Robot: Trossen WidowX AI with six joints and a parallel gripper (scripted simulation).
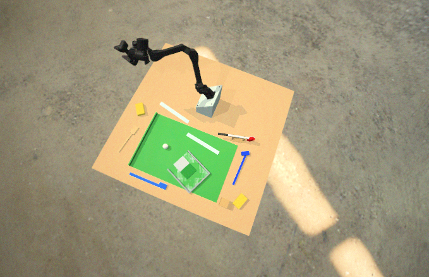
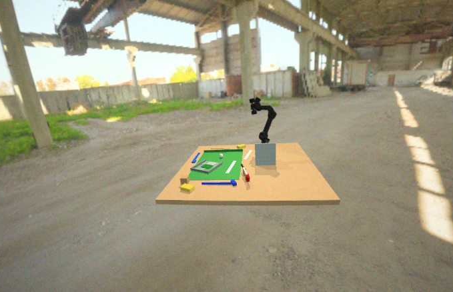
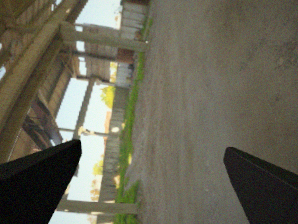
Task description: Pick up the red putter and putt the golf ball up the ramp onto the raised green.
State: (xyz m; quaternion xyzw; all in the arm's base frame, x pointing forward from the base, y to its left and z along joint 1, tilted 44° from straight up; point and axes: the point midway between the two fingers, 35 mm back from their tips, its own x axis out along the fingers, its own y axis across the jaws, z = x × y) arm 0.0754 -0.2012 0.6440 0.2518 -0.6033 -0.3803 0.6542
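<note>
The red putter point(image 1: 235, 136) point(image 2: 245, 171), with a red head, white shaft and black grip end, lies on small stands beside the green mat point(image 1: 227, 156) point(image 2: 216, 176). The white golf ball point(image 1: 165, 146) point(image 2: 221, 155) rests on the mat. The light ramp point(image 1: 181, 163) leads to the raised green point(image 1: 188, 171) point(image 2: 207, 166) inside grey rails. My gripper point(image 1: 119, 52) point(image 2: 251, 106) point(image 3: 153, 151) is wide open and empty. It is high in the air, beyond the table's edge and far from the putter. The wrist view shows only the ground and surrounding buildings.
Blue putters point(image 1: 239, 168) point(image 1: 146, 180) lie on either side of the mat, and a tan one point(image 1: 126, 139) beyond its dark end wall. Yellow blocks point(image 1: 139, 108) point(image 1: 240, 200), a tan block point(image 1: 225, 203) and white strips point(image 1: 174, 112) point(image 1: 202, 143) are also on the table point(image 1: 260, 97).
</note>
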